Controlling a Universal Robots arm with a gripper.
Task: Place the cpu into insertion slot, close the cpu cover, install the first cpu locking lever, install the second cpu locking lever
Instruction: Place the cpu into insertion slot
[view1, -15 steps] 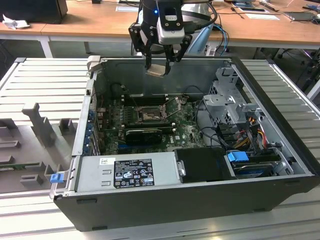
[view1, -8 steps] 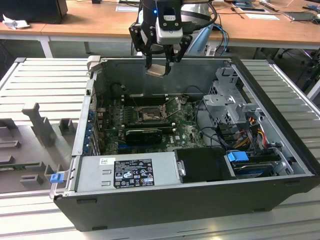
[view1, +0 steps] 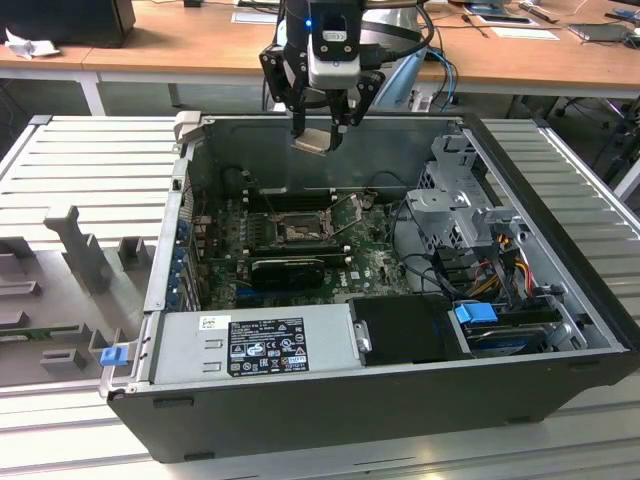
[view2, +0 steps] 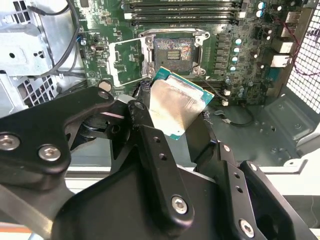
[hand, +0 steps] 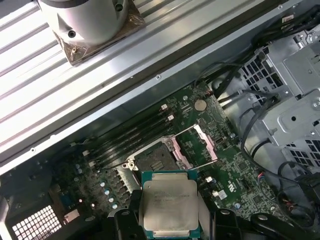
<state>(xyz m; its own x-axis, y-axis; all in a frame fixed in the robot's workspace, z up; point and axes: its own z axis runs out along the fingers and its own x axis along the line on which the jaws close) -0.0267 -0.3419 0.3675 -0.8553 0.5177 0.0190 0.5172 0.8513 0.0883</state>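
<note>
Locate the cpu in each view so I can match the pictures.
Exterior view: the cpu, gripped by the tool, against the case's far wall.
Second wrist view: the cpu tilted, beside the insertion slot.
First wrist view: the cpu face-on, beside the insertion slot.
Shared landmark: the insertion slot.

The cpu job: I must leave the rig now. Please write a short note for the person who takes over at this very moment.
The gripper is shut on the cpu and holds it in the air over the motherboard, well away from the socket.
The insertion slot is bare, with nothing in it.
The cpu cover is swung open beside the slot.
Done: the cpu is in the grip.
Left: all four steps. The cpu is not seated, the cover is not closed, and neither locking lever is installed.
</note>
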